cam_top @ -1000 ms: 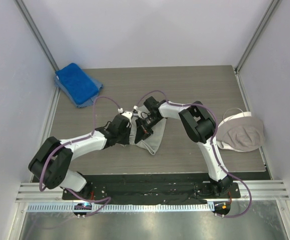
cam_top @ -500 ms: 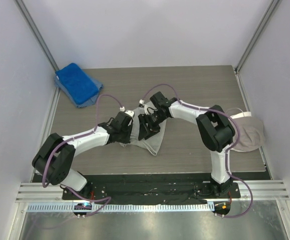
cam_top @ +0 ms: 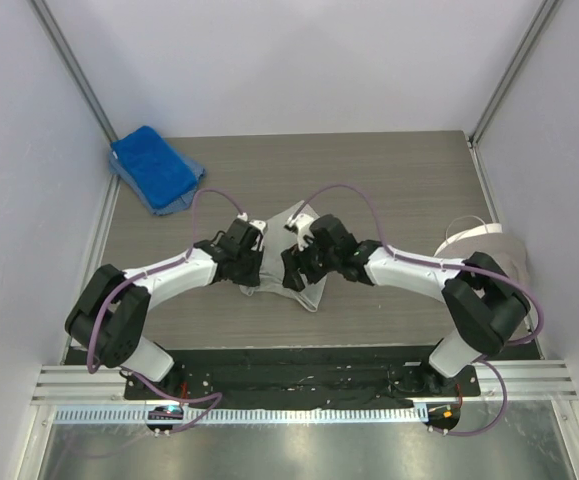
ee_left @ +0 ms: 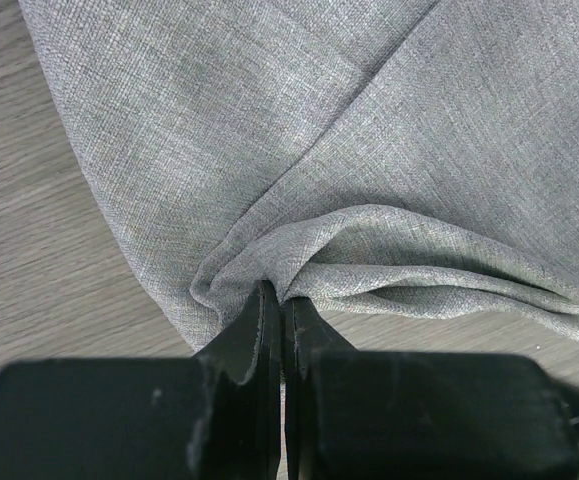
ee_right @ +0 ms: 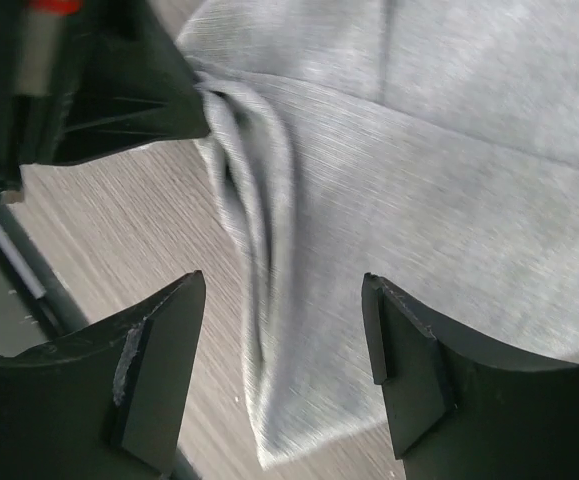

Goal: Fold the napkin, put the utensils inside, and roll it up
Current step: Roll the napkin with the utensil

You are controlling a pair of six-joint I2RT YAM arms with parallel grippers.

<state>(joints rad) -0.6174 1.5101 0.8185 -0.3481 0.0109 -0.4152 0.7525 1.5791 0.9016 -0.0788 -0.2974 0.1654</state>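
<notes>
Left pincer (ee_left: 281, 300) pinching napkin (ee_left: 369, 150) fold; right pincer (ee_right: 284, 300) spread wide, empty.

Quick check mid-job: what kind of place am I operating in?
Probably a lab test cell: plain white panel walls enclose a grey wood-grain tabletop, with an aluminium mounting rail along the near edge.

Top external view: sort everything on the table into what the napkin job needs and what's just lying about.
Job in hand: the napkin, pinched in the shut left gripper; the open right gripper over it. No utensil shows.
Lying about: the blue towel, far left corner; the beige-grey cloth, right edge.
</notes>
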